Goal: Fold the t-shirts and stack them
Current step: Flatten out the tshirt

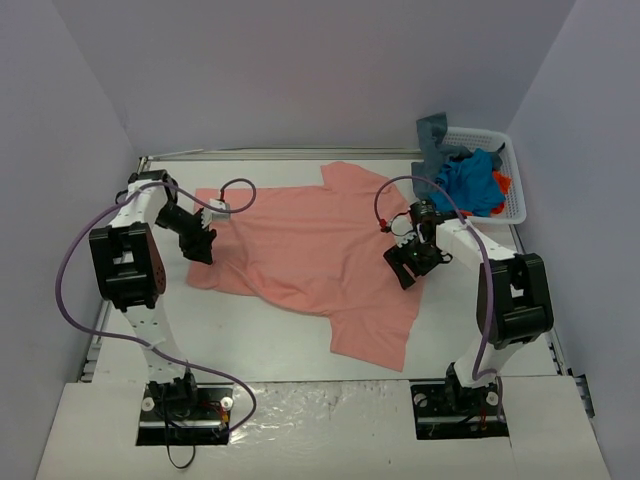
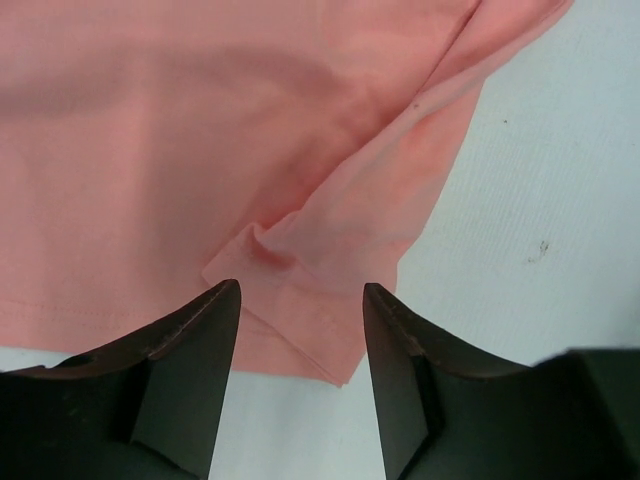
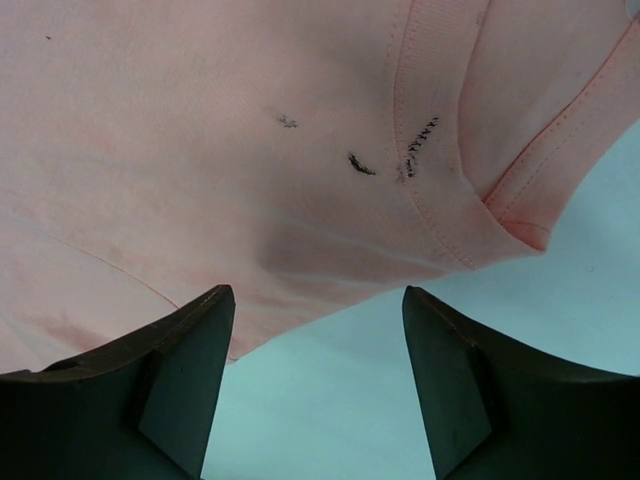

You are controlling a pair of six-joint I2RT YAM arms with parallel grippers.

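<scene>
A salmon-pink t-shirt [image 1: 310, 240] lies spread flat on the white table. My left gripper [image 1: 203, 252] hovers at its left edge. In the left wrist view the left gripper [image 2: 300, 292] is open, and a folded hem corner of the t-shirt [image 2: 300, 250] lies loose beneath the gap, touching neither finger. My right gripper [image 1: 405, 275] is at the shirt's right side by the collar. In the right wrist view the right gripper [image 3: 318, 295] is open over the edge of the t-shirt [image 3: 250, 150], near its neckband. More t-shirts, bright blue [image 1: 468, 180], orange-red [image 1: 501, 183] and grey-blue [image 1: 433, 135], are heaped in the basket.
A white lattice basket [image 1: 516, 175] stands at the back right corner, with the grey-blue shirt hanging over its left rim. Lilac walls close in the table on three sides. Cables loop from both arms above the shirt.
</scene>
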